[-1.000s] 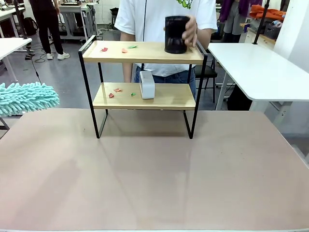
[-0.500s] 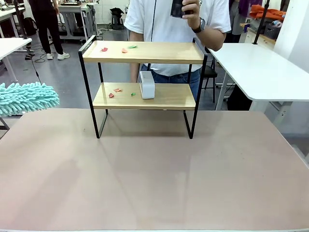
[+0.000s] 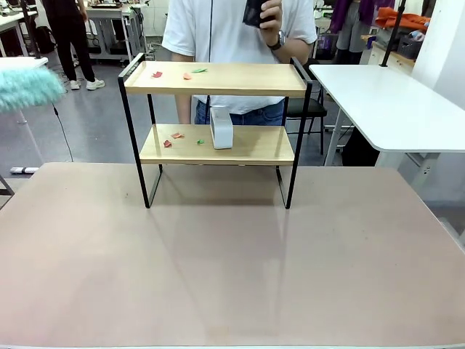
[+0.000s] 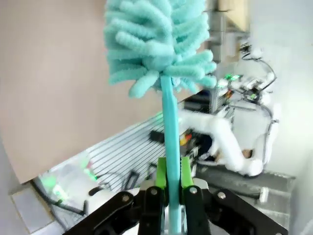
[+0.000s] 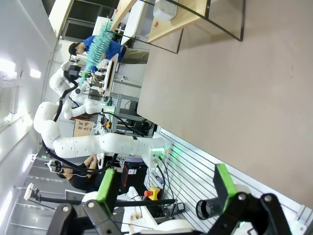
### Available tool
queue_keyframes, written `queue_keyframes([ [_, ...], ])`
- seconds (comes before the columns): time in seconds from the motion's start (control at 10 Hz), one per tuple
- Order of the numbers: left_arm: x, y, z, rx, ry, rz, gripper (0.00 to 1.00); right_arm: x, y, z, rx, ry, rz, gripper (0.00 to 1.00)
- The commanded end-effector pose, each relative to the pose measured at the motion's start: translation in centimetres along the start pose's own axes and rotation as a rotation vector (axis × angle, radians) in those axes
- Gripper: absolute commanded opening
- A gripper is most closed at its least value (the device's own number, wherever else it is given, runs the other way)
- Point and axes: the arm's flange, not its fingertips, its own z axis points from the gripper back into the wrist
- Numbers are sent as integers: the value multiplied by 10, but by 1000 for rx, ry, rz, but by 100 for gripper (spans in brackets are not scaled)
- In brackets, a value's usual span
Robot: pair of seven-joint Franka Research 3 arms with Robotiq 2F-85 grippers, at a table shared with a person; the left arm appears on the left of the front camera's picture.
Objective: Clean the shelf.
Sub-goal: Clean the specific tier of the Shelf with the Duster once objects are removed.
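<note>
Left claw (image 4: 170, 196) clamped on teal duster (image 4: 156, 44) handle; right claw (image 5: 164, 185) wide, empty. Shelf (image 3: 218, 78) sits well apart from left claw, off to its right; scraps (image 3: 156, 74) on both boards, so we judge sweeping not begun.

Bright, even light is filling the room; the shelf (image 3: 218, 78) is casting a faint shadow on the desk (image 3: 232, 291); the duster (image 3: 25, 87) is blurring.
</note>
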Motion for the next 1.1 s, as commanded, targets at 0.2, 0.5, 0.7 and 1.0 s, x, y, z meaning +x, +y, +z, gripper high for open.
queue_keyframes([
  [0.2, -1, -103, -6, -98, -134, -149, 12, 1, 1, 0, 16, -12, 26, 100],
  [0.5, -6, -114, -3, -91, -115, -160, 12, 1, 1, 0, 16, -12, 26, 100],
  [0.7, -6, -114, -3, -91, -115, -160, 12, 1, 1, 0, 16, -12, 26, 100],
  [1.0, -8, -162, -71, -1, -91, -252, 12, 1, 1, 0, 16, -12, 26, 100],
])
